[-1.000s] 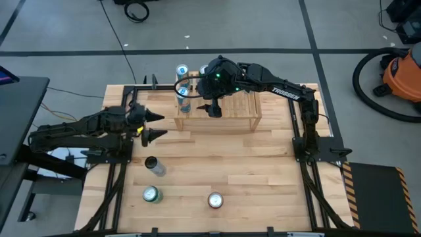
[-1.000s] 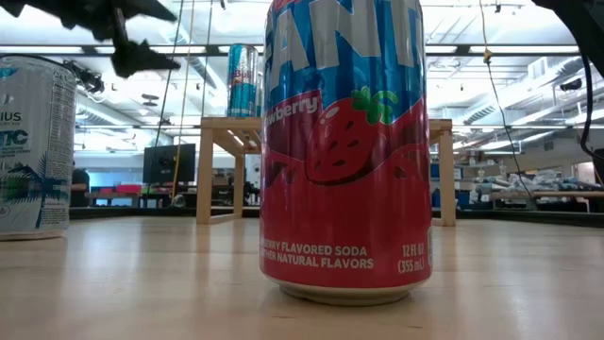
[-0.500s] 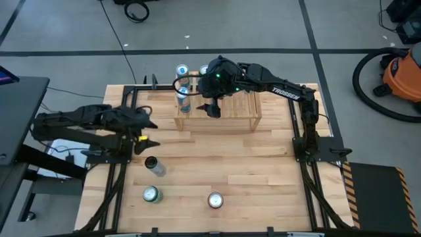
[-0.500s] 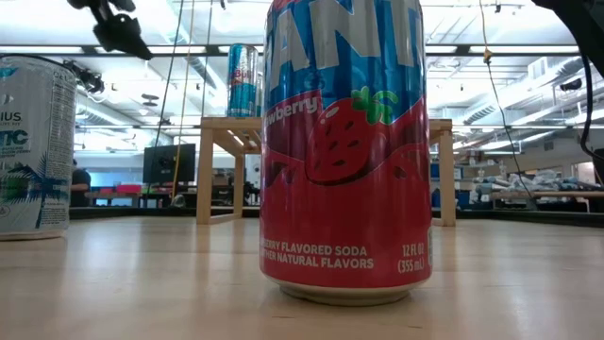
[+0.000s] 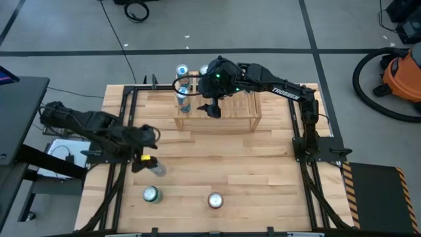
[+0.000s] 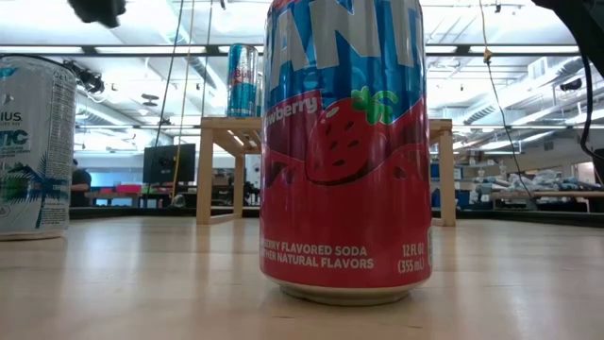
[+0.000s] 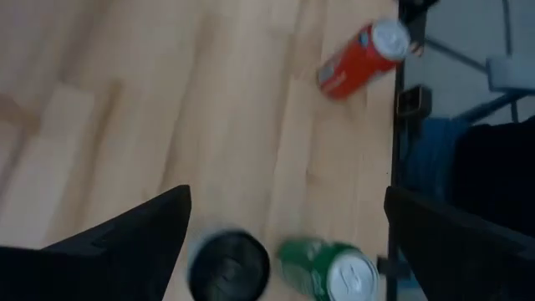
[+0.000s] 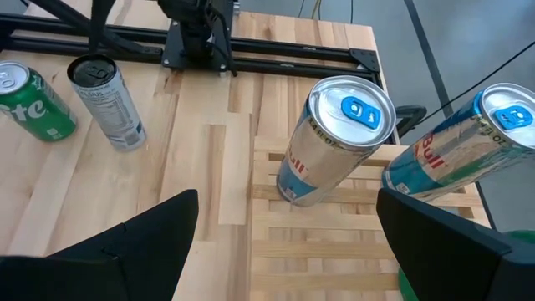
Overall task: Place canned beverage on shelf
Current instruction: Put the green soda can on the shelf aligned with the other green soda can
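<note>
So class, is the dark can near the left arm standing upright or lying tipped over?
Upright: the high view shows the dark can from above, and the right wrist view shows it standing on its base.

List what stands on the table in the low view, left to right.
White tall can with palm print → blue-and-silver slim can on the light natural-wood shelf → red-and-blue strawberry soda can.

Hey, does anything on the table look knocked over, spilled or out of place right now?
Nothing stands out. The cans on the table and the two on the shelf stand upright, with no spill visible.
</note>
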Tool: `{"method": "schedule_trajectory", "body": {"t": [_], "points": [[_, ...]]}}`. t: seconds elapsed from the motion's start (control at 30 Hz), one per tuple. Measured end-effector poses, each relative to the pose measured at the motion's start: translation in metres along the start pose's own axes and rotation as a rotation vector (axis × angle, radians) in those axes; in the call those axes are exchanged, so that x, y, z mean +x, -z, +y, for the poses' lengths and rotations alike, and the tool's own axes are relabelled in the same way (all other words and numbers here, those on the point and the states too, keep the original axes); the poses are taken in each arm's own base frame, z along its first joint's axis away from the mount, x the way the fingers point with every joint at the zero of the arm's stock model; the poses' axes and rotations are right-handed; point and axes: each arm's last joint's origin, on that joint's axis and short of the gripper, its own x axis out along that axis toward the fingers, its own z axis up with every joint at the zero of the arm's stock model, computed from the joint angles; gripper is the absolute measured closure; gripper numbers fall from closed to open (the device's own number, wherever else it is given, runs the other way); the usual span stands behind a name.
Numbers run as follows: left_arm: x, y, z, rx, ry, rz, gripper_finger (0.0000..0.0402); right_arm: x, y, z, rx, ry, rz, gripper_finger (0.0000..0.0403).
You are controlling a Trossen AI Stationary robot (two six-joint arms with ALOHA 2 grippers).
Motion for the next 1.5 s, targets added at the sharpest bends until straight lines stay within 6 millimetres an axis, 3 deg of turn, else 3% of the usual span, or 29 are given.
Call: {"method": "schedule_trajectory", "body": {"t": [0.73, 1.13, 1.5], "points": [[0.063, 0.041, -0.064, -0.252, -0.063, 0.38, 0.0002, 0.0, 0.003, 0.002, 0.098, -0.01, 0.035, 0.0025], [0.09, 0.064, -0.089, -0.272, -0.115, 0.453, 0.0002, 0.002, 0.001, 0.027, 0.107, -0.06, 0.061, 0.0025], [0.121, 0.073, -0.095, -0.262, -0.213, 0.492, 0.0002, 0.002, -0.004, 0.049, 0.127, -0.099, 0.06, 0.0025]]}}
